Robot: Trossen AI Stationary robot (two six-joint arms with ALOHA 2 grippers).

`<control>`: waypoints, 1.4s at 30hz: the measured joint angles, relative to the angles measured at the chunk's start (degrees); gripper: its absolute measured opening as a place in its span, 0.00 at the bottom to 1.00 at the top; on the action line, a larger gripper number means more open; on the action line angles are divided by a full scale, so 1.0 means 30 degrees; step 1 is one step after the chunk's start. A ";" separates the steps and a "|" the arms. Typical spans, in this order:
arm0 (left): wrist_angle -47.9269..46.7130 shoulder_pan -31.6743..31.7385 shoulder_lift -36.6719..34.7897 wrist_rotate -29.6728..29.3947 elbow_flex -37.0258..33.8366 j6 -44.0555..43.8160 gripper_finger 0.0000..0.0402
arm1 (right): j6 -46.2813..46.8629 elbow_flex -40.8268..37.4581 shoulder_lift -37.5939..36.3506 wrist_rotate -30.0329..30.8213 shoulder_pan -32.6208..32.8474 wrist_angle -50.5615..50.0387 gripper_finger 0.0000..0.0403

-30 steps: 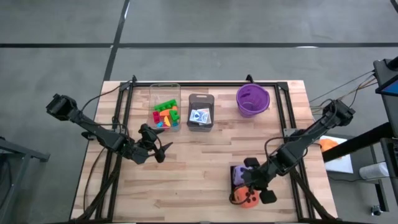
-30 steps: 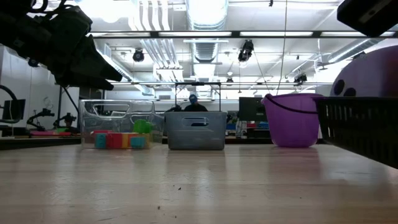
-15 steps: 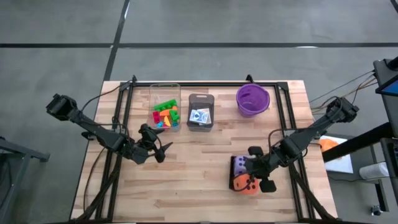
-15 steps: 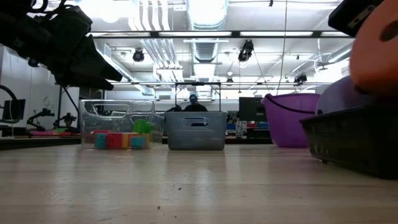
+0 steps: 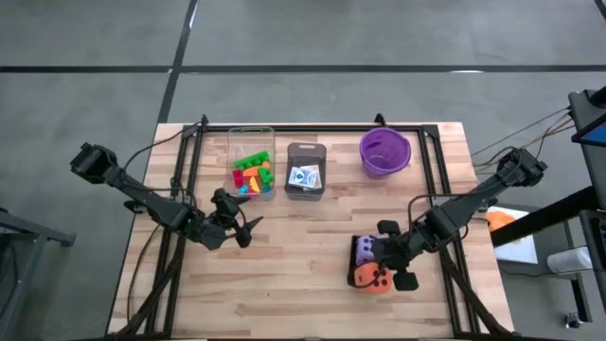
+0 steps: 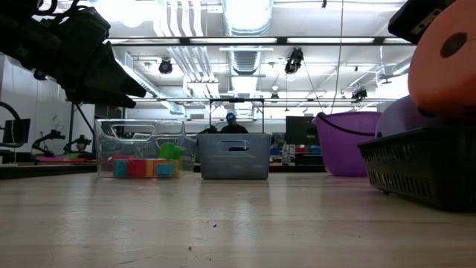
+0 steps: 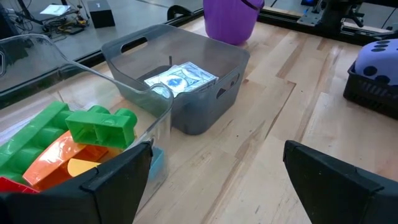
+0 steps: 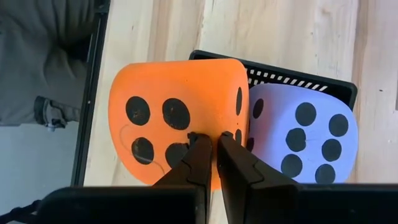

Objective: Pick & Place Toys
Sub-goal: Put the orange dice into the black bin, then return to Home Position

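Observation:
My right gripper (image 5: 379, 272) is shut on the orange dotted die (image 5: 371, 278) at the table's near right. The die is at the near end of the black mesh bin (image 8: 298, 79), beside the purple dotted die (image 8: 305, 134) lying inside. In the low view the orange die (image 6: 446, 59) stands above the bin's rim (image 6: 416, 145), which hides its underside. My left gripper (image 5: 248, 229) hangs open above the table, just near of the clear bin (image 5: 252, 152) of coloured bricks (image 7: 93, 127). A card pack (image 7: 180, 78) lies in the grey bin (image 5: 305, 169). My right gripper pinches the orange die's upturned dotted face (image 8: 186, 124) between its two fingertips (image 8: 200, 142), close to the edge beside the purple die. The fingers come from above, slanting down. The die is raised over the bin's rim; whether its underside rests on anything is hidden.
A purple bowl (image 5: 384, 152) stands at the far right. The clear, grey and purple containers line the far side. Bare wood lies across the table's middle (image 5: 303, 246) and near left. Black frame rails (image 5: 185, 189) run along both sides.
My right gripper, staying shut, has carried the orange die up and toward the far edge, from the table's near edge to the bin's near end. The black bin with the purple die has come down onto the table, a little toward the far edge.

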 joint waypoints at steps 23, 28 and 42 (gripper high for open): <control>0.0007 0.0000 0.0000 0.0000 0.0000 0.0000 0.91 | -0.0899 0.3798 -0.0036 0.5463 -0.0087 -0.3862 0.57; 0.0000 0.0000 0.0000 0.0000 0.0000 0.0000 0.91 | -0.2933 0.3640 -0.0306 0.8432 0.0083 -0.1990 0.68; 0.0000 0.0000 0.0000 -0.0004 0.0000 0.0000 0.91 | -1.0374 -0.0203 -0.1678 0.8378 0.0290 1.1581 0.72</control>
